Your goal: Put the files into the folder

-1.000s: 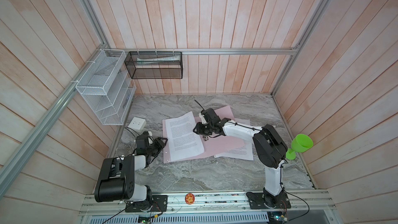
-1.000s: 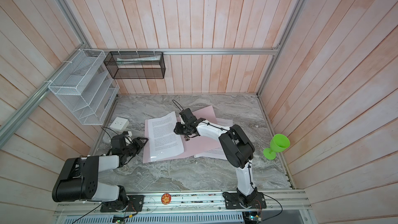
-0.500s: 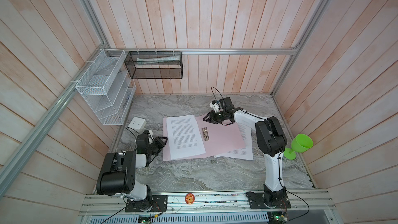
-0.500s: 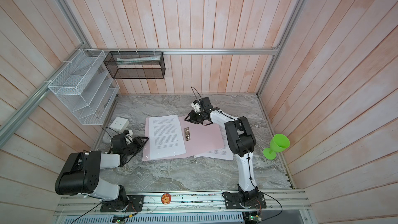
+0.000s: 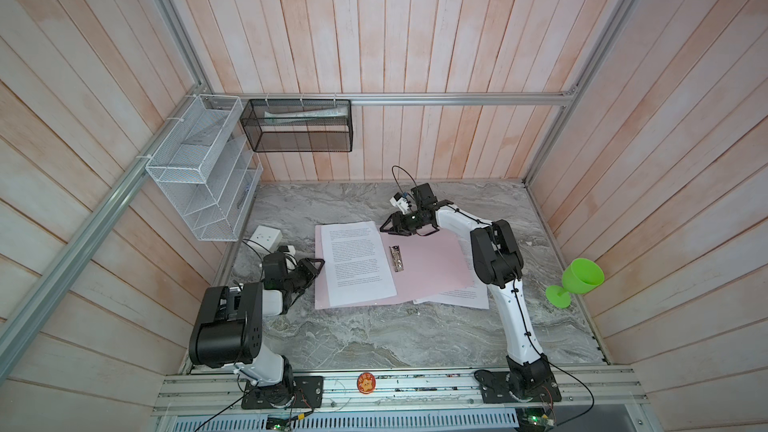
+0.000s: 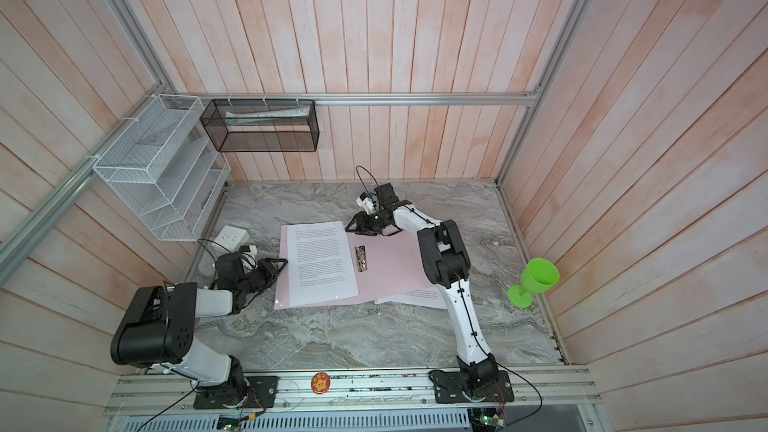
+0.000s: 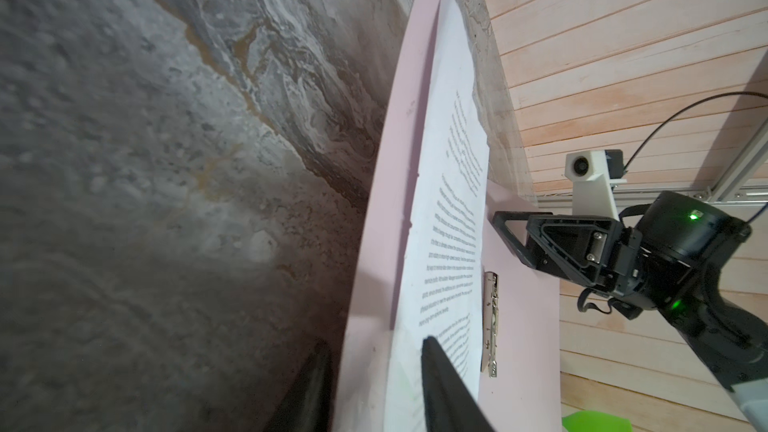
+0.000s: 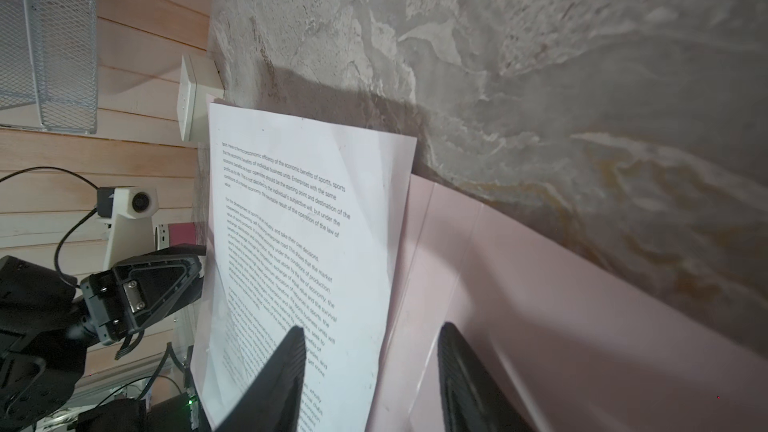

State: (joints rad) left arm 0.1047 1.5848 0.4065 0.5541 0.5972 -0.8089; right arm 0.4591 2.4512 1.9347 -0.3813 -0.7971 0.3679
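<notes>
Right claw (image 5: 385, 229), parted and empty, is hovering at the 12 o'clock edge of the open pale pink folder (image 5: 432, 268), whose 9 o'clock half is carrying a white printed sheet (image 5: 358, 263), probably awaiting clipping.

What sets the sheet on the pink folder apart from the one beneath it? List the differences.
The top sheet lies on the folder, fully visible, left of the clip; the lower sheet sits under it, mostly hidden, skewed at the right near corner. Both are white with black print.
</notes>
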